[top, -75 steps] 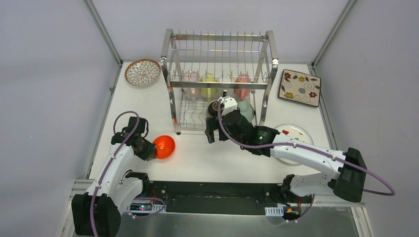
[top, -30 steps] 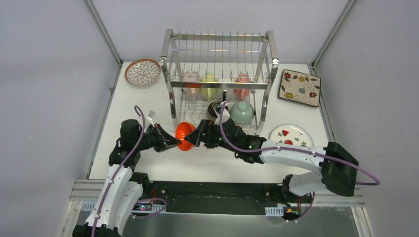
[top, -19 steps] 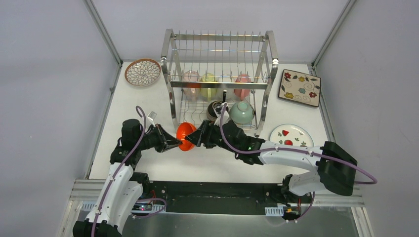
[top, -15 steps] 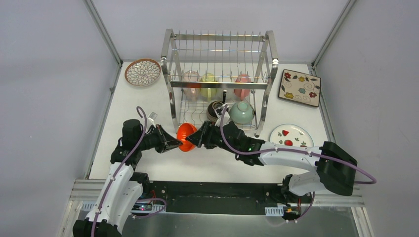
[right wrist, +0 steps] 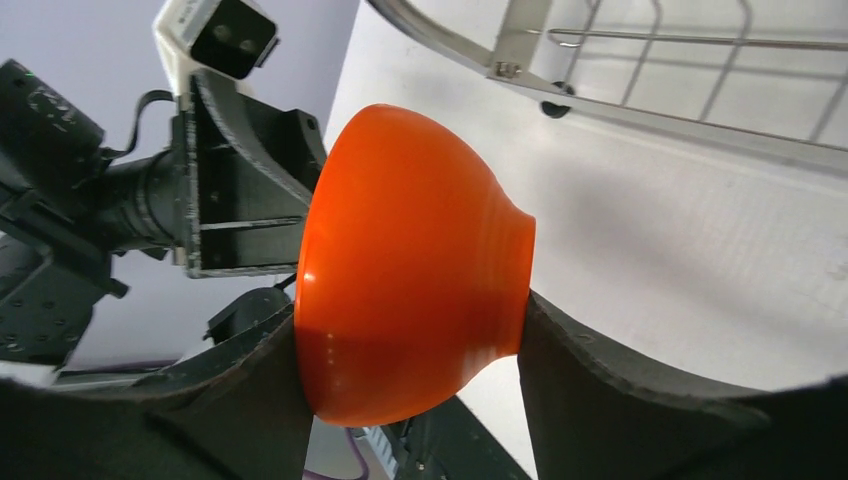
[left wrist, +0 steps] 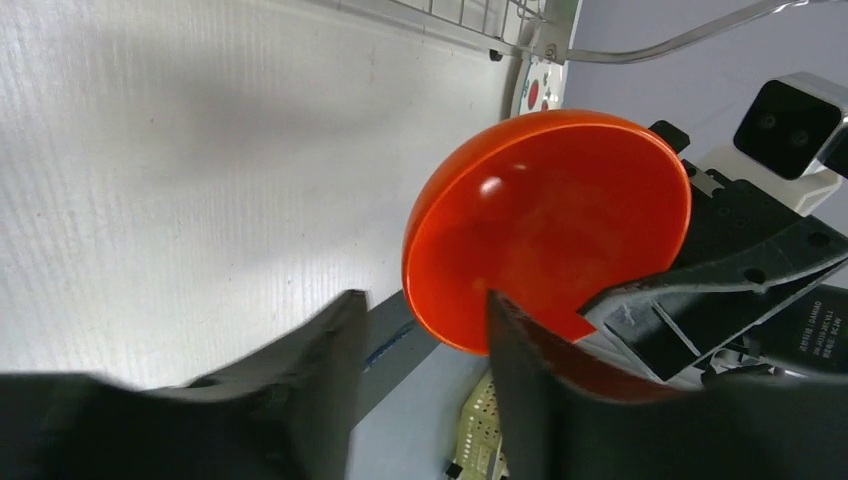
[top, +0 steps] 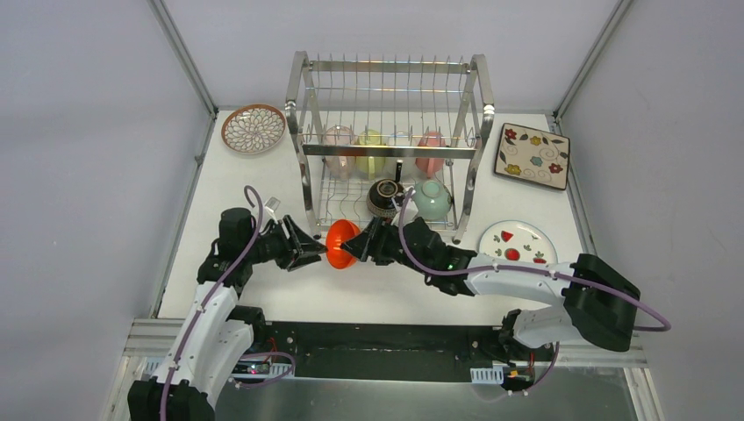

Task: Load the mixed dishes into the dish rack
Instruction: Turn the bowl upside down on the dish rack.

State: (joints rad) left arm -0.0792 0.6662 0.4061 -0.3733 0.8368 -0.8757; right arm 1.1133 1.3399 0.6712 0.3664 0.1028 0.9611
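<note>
I read this as the orange bowl point(top: 342, 244) being passed between arms in mid-air, on its way to the dish rack point(top: 303, 140). The right tool point(top: 361, 246) is clamped across the bowl's depth, one finger at the rim and one at the base. The bowl is tipped on its side with its mouth facing left. It hangs above the table point(top: 263, 193), just near of the rack's near-left post. The left tool point(top: 309, 249) sits just beside the bowl's rim with its jaws apart; from my views it grips nothing, though I cannot tell whether a finger brushes the rim.

Next, I judge the left arm should back away to the left so its fingers clear the mouth. The right arm can then carry the bowl far and slightly right into the lower tier.

The lower tier already holds a brown bowl point(top: 384, 196) and a mint bowl point(top: 432, 199) on its right half, so the free wire to their left looks like the spot. The near-left post and the low front rail are the things to avoid on the way in. The upper level leaves limited headroom, so the approach should stay low.

Pastel cups point(top: 383, 151) line the far side of the rack. Three plates wait on the table: a petal-pattern plate point(top: 253, 128) far left, a square floral plate point(top: 532, 156) far right and a strawberry plate point(top: 517, 241) near right, just by the right arm.
</note>
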